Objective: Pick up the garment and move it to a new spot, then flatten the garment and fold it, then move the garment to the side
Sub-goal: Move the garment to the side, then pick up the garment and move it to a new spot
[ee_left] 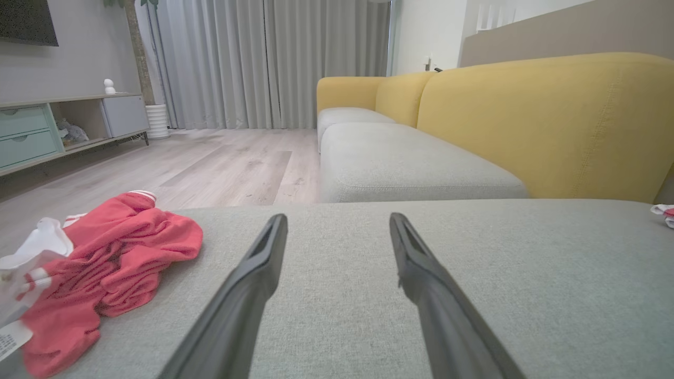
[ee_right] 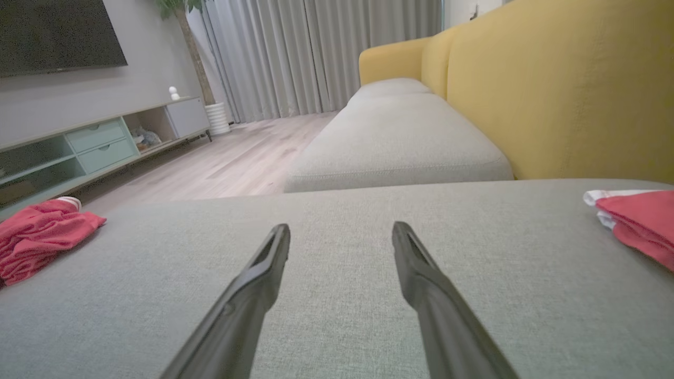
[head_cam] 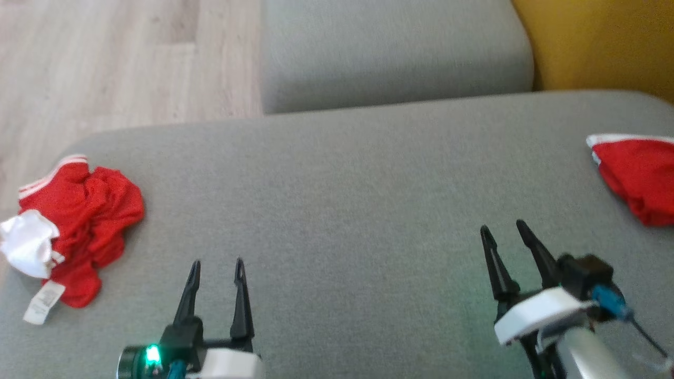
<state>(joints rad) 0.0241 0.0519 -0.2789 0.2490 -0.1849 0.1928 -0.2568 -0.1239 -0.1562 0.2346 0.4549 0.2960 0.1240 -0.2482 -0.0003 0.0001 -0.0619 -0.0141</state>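
Closest are the two grippers over the cushion's [head_cam: 342, 184] near edge, both empty. At the cushion's left end lies the crumpled garment [head_cam: 100, 210], a red heap with white lining [head_cam: 26, 242] spilling out and a label [head_cam: 45, 301] toward the near-left corner. It looks thin, soft and light, so it should sag and trail once lifted rather than keep any shape. The striped band [head_cam: 50, 176] on the heap's far side seems the firmest place to pinch. Its folds hide hems and openings, so I cannot tell how it lies or where its corners are. Inward of it, the left gripper [head_cam: 217, 261] has its fingers spread with nothing between them. Toward the cushion's right, the right gripper [head_cam: 502, 226] is likewise parted and bare. At the cushion's right end rests the folded garment [head_cam: 640, 173], red with a white edge, flatter and apparently already set aside. The frame cuts it off, so its full outline is unknown.
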